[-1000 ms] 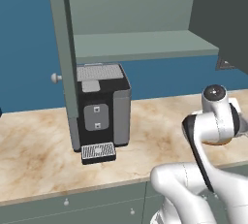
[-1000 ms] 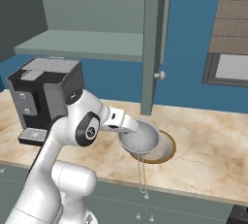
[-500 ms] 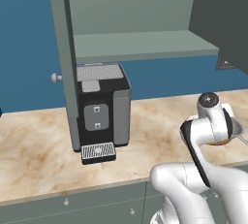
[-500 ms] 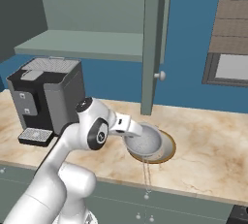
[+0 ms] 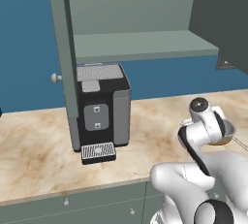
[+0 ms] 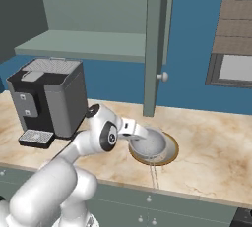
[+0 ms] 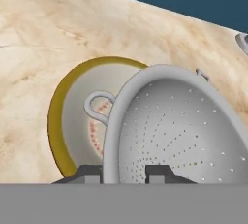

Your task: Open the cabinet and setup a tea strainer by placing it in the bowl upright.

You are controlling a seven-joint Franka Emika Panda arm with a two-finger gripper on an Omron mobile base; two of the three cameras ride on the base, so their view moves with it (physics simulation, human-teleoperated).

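The tea strainer (image 7: 179, 131), a grey mesh cup, sits tilted over the tan bowl (image 7: 55, 121), with its inside facing the hand camera. My gripper (image 7: 124, 174) is shut on the strainer's near rim, one fingertip (image 7: 91, 174) outside and one inside. In the right base view the strainer (image 6: 147, 142) lies low in the bowl (image 6: 170, 151) on the counter, and its thin wire handle (image 6: 153, 169) runs toward the counter edge. Whether it rests on the bowl I cannot tell. The cabinet (image 6: 83, 42) stands open above, its doors (image 6: 156, 44) swung out.
A black coffee machine (image 5: 101, 106) stands on the marble counter (image 5: 34, 145) left of the bowl, under the open cabinet shelf (image 5: 140, 46). One open door (image 5: 63, 48) hangs beside the machine. Drawer fronts (image 6: 147, 199) run below the counter. A window (image 6: 236, 69) is at the far right.
My hand has come down and to the right with the strainer, from above the bowl to low in it. The grip has not changed.
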